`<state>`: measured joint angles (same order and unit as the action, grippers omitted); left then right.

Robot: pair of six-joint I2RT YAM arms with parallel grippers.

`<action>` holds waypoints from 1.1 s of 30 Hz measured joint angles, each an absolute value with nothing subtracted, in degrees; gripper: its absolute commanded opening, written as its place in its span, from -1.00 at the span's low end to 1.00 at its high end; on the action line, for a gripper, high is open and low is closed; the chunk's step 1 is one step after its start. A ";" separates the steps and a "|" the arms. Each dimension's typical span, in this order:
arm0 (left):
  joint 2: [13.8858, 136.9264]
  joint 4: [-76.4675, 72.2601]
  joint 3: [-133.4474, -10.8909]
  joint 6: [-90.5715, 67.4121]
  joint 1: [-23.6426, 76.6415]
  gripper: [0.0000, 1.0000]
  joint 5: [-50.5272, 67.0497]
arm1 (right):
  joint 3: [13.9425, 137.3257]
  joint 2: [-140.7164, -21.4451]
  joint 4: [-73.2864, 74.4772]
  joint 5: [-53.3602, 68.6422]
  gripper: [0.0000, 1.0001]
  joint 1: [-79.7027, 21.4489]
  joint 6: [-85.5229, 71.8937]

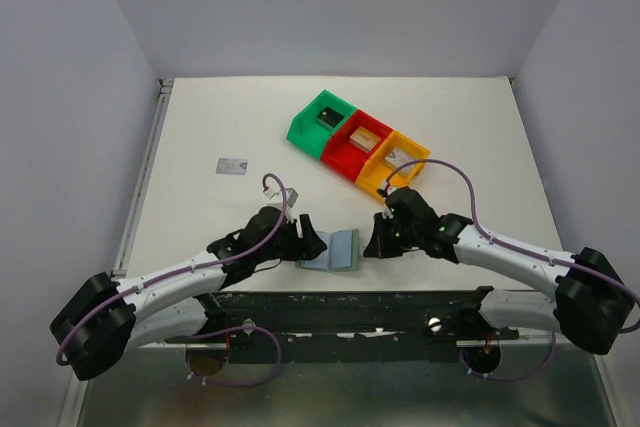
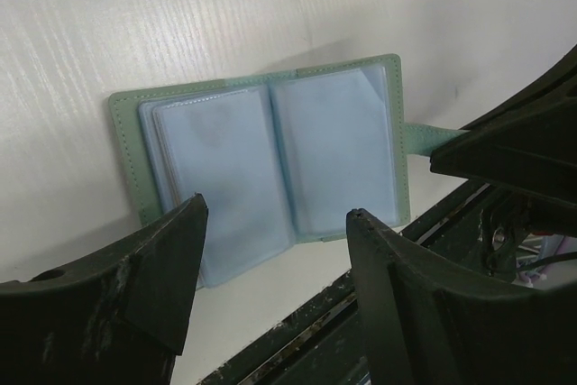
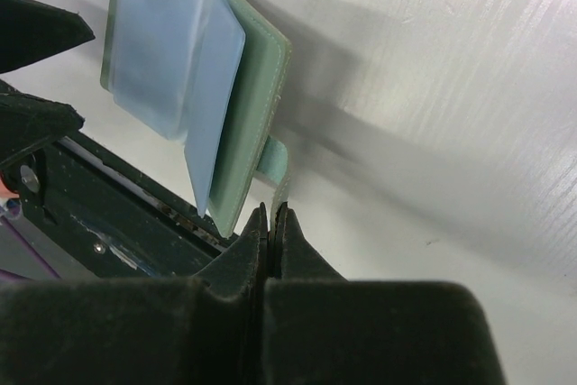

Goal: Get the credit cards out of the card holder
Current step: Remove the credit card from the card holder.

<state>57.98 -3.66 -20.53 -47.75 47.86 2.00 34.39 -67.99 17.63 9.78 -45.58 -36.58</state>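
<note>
White bench (image 1: 200, 127) between grey walls: the holder (image 1: 332, 250) lies open, sleeves up, at the near edge between both arms. Right pincer (image 3: 271, 211) is pinched tight on the holder's strap (image 3: 279, 161). Left pincer (image 2: 275, 218) stands wide, the holder's edge showing between its fingers, grasping nothing. A black card (image 1: 329, 116) lies in the green bin (image 1: 300, 132), a gold card (image 1: 362, 137) in the red bin (image 1: 340, 159), beside the orange bin (image 1: 375, 182). A silver card (image 1: 232, 166) rests on the bench, well left.

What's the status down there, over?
Left fingers open beside card holder. Right fingers shut on its strap. Sleeves look empty. Nothing blocking.
</note>
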 measured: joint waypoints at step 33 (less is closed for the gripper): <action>64.36 1.58 -24.03 -45.25 47.86 0.43 2.02 | 36.38 -69.12 17.58 10.00 -0.99 -45.60 -36.42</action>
<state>64.36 1.58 -24.03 -45.25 47.86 2.02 36.38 -69.12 17.58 10.00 -45.60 -36.42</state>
